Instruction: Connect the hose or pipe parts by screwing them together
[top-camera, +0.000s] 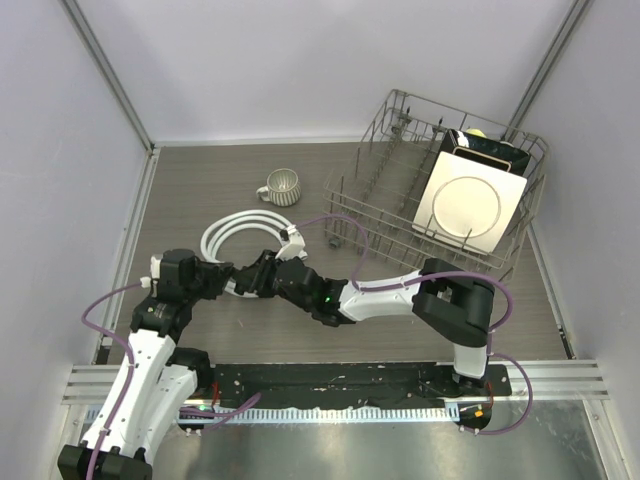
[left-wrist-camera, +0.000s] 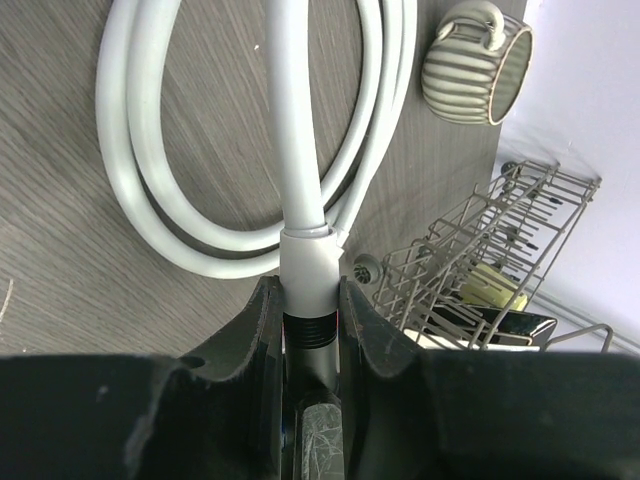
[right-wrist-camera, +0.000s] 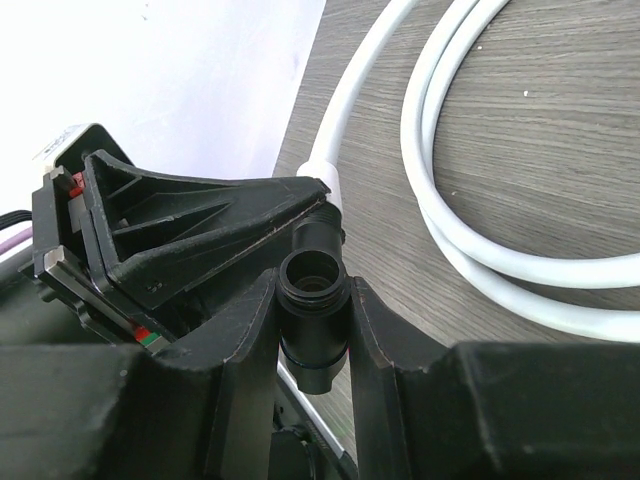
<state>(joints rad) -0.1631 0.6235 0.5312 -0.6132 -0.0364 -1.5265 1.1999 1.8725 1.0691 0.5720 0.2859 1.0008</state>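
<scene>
White hose (left-wrist-camera: 130, 150) lies coiled near the ribbed mug (left-wrist-camera: 470, 65) — left gripper (left-wrist-camera: 305, 288) clamps its end nut (left-wrist-camera: 306, 262), right gripper (right-wrist-camera: 312, 283) pinches the black fitting (right-wrist-camera: 313, 335) meeting it.

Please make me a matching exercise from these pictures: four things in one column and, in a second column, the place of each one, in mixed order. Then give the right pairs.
Things:
1. white hose nut
2. black fitting
3. ribbed mug
4. white plate

Places:
a. in the dish rack
b. between the right jaws
c. on the table, left of the rack in the top view
d. between the left jaws

Right pairs: 1-d, 2-b, 3-c, 4-a.
</scene>
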